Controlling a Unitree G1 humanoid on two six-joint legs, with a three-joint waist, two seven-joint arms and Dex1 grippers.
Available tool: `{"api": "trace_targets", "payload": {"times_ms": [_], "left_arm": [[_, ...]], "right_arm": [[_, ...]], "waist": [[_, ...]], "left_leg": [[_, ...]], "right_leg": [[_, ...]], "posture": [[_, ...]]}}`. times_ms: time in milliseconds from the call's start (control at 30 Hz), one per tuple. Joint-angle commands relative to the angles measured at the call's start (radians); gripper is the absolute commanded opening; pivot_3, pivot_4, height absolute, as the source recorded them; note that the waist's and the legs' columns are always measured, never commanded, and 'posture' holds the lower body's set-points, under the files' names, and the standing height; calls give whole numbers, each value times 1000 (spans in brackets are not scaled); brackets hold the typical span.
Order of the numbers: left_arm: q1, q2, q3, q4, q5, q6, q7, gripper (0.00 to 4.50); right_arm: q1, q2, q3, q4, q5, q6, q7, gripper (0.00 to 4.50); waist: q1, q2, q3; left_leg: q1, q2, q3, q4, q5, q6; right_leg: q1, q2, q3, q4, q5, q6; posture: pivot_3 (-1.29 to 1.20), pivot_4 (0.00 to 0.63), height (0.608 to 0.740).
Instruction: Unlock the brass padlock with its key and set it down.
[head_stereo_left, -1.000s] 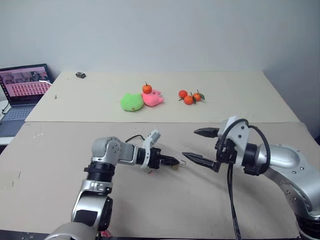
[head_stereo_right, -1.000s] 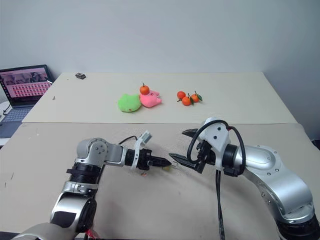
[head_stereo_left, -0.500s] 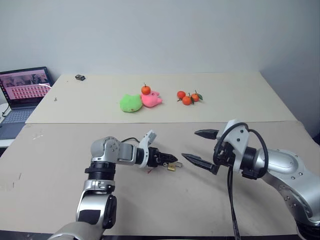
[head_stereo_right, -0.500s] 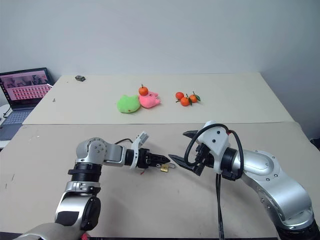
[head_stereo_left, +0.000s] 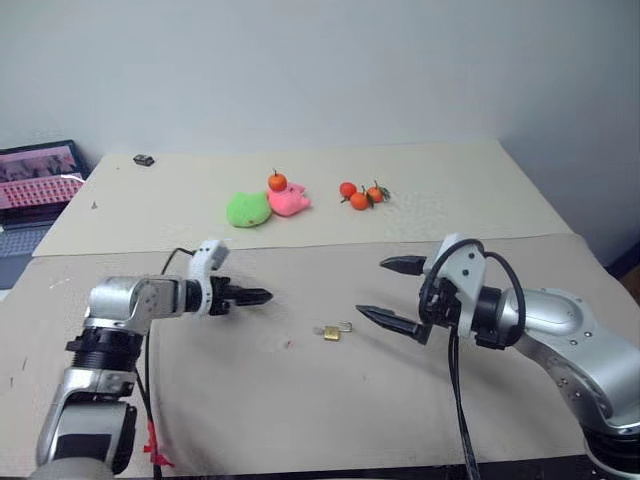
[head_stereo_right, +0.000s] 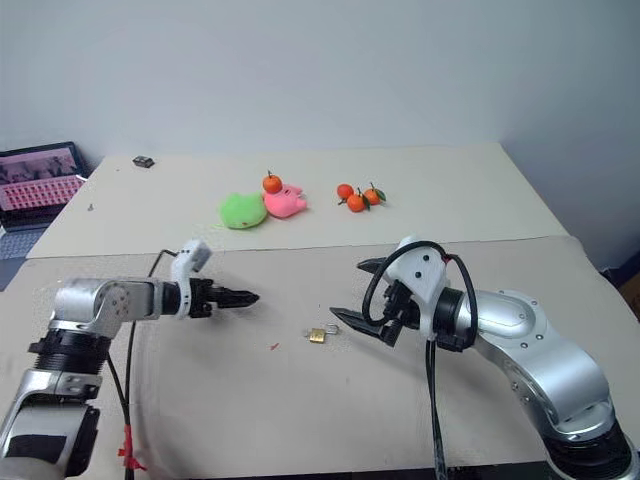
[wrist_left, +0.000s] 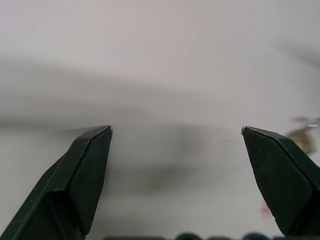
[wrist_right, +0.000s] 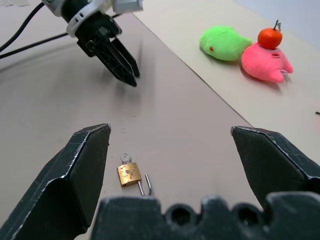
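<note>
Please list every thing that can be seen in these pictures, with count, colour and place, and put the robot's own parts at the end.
brass padlock: 1, gold-yellow with silvery shackle, lying on the near table between the two hands, touched by neither
table: 2 surfaces, beige, one near and one behind it
green plush toy: 1, green, on the far table
pink plush toy: 1, pink, beside the green one
mandarin: 1, orange, on top of the pink plush toy
mandarins: 3, orange with leaves, a group to the right of the plush toys
small dark object: 1, dark, far left corner of the far table
laptop: 1, screen lit, left edge
left hand: 1, black fingers, open, left of the padlock
right hand: 1, black fingers, open, right of the padlock
</note>
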Motion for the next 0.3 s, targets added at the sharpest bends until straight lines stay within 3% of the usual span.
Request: {"api": "trace_targets", "payload": {"times_ms": [33,167,300], "left_arm": [[58,12,53,-103,32,-163,-15,4447],[145,-54,136,-217,2,-270,29,4447],[239,-20,141,-358,-26,-329,-78,4447]], "right_arm": [[-4,37,-14,53,-29,-65,-16,4500],[12,94,-52,161,-58,-125,-46,4500],[21,86,-87,198,-51,-138,-21,4500]], "waist": [[11,0,0],[39,0,0],[48,1,0]], "left_leg": [[-4,0,0,0,0,0],[-8,-2,0,2,-2,0],[-10,-5,0,2,-2,1]], "right_leg": [[-3,-1,0,-1,0,0],[-4,-5,-2,-1,5,-6],[-4,-8,-5,-1,5,-6]], "posture": [[0,150,660],[0,150,660],[0,150,660]]}}
